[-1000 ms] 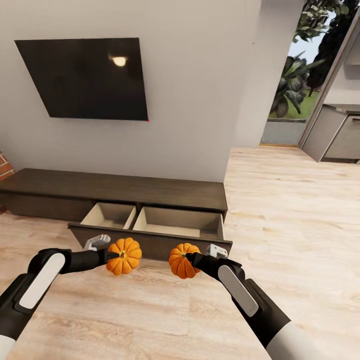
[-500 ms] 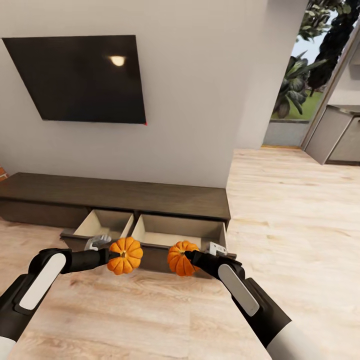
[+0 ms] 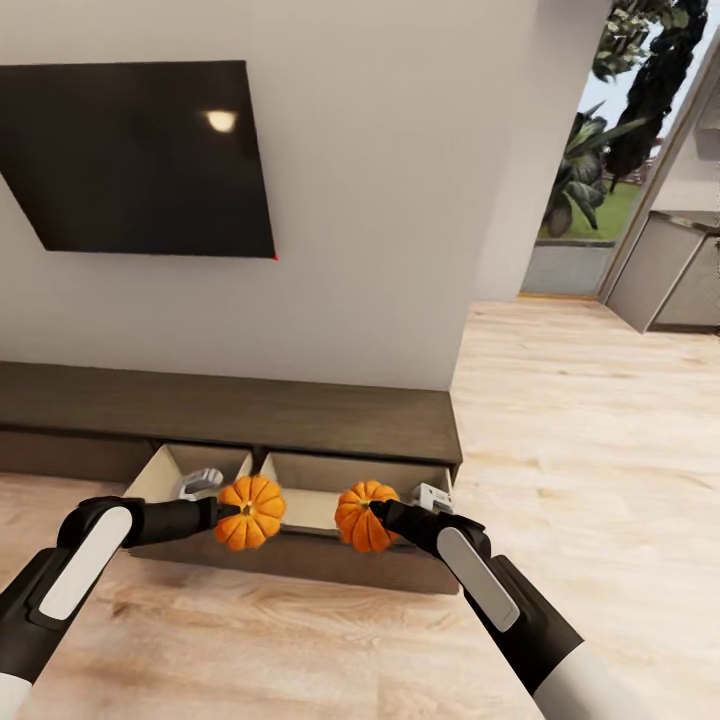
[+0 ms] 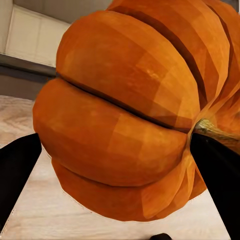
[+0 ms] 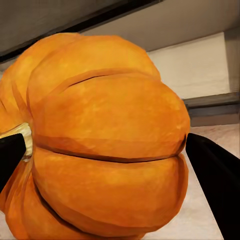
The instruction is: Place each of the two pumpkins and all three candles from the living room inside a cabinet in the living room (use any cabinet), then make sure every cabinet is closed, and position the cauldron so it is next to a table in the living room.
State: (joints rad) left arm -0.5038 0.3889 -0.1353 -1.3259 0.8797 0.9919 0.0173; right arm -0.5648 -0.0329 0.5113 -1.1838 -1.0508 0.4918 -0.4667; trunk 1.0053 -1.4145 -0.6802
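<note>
Each hand is pinching one little orange pumpkin. The left hand (image 3: pixel 222 512) holds the left pumpkin (image 3: pixel 249 512), and the right hand (image 3: pixel 375 518) holds the right pumpkin (image 3: pixel 362 516). Both pumpkins hang in the air just above the near edge of the open drawer (image 3: pixel 300 478) of the long brown cabinet (image 3: pixel 250 412). They are near each other but not touching.

In the left wrist view, the left pumpkin (image 4: pixel 135 115) sits between two black fingers (image 4: pixel 17 175), one on each side. In the right wrist view, the right pumpkin (image 5: pixel 100 145) sits the same way between its black fingers (image 5: pixel 215 180). The pale inside of the drawer shows behind both.

Compared with a second ago, the whole picture has slid, so the camera has moved closer to the cabinet. The drawer now looks nearer and lies right under the pumpkins, where before they hung in front of the drawer's front board. The arms and pumpkins sit at nearly the same spot in the head view as before. The black TV (image 3: pixel 140 155) on the wall now reaches off the left side of the picture.

The wood floor (image 3: pixel 600 450) runs off to the right, toward the grey kitchen cupboards (image 3: pixel 670 275).
</note>
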